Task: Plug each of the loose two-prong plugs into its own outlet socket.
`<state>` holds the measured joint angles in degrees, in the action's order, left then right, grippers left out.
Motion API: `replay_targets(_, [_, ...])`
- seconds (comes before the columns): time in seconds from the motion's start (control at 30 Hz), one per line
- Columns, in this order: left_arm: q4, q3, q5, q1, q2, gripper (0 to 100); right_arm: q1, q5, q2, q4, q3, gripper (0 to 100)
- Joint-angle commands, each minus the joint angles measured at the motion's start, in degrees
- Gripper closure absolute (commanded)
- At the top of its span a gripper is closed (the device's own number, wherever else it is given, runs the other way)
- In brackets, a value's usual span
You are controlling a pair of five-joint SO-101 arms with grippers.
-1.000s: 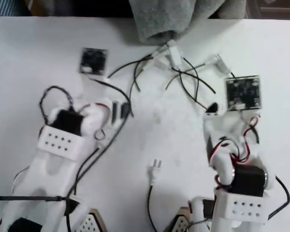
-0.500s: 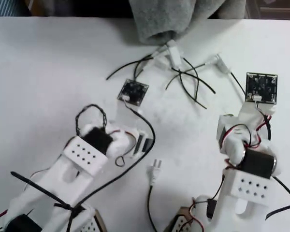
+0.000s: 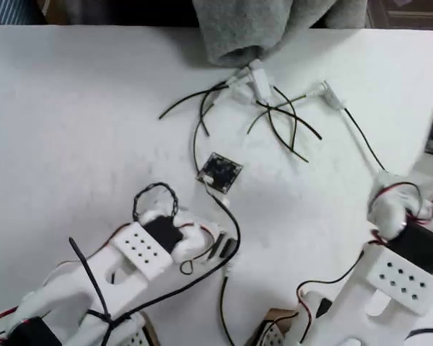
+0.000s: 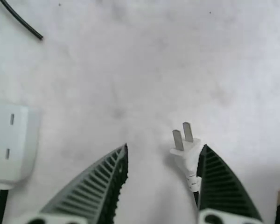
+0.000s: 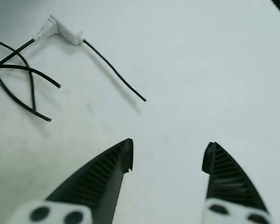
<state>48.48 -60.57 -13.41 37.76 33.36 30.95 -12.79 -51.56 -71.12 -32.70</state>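
— The setting?
— White table (image 3: 72, 108); grey cloth (image 3: 245, 29) at twelve o'clock from above, loose black cables (image 3: 274, 108) beneath it.
— The arms?
— At seven o'clock the left gripper (image 4: 164, 153) is wide open, gripping nothing; the two-prong plug (image 4: 185, 148) lies between its jaws, beside one. That wrist view shows prongs hidden from above, plus a white outlet socket (image 4: 9, 140). At four o'clock the right gripper (image 5: 170, 148) gapes, empty.

1. The white table top (image 4: 130, 70) looks matt and faintly mottled.
2. The white plastic two-prong plug (image 4: 186, 156) is smooth, with dull grey metal prongs.
3. The white plastic outlet socket (image 4: 9, 140) shows a slight sheen.
4. On the left gripper (image 4: 164, 149) and the right gripper (image 5: 169, 144), the dark plastic fingers (image 4: 102, 186) are matt and ribbed inside.
5. The grey cloth (image 3: 245, 29) at the table's far edge looks soft and fuzzy.
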Motion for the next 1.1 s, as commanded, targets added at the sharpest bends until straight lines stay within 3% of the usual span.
replay_targets(0.0, [-0.97,0.18,0.53,0.92,-0.13,75,4.35,-1.32,0.31,0.13,4.22,75.5])
replay_targets(0.4, [0.62,0.26,0.53,3.82,-0.13,75,3.12,-1.67,0.48,1.63,5.89,75.5])
replay_targets(0.63, [-5.71,-3.52,-5.1,2.51,-0.31,75,0.48,-1.76,0.48,0.13,5.8,75.5])
replay_targets(0.83, [-11.43,-6.59,-5.63,3.12,-0.31,76,0.48,-1.76,0.48,-0.75,5.71,75.5])
replay_targets(1.07, [-11.96,-7.3,-5.71,10.86,-0.31,76,0.48,-1.76,0.48,-1.01,5.71,75.5])
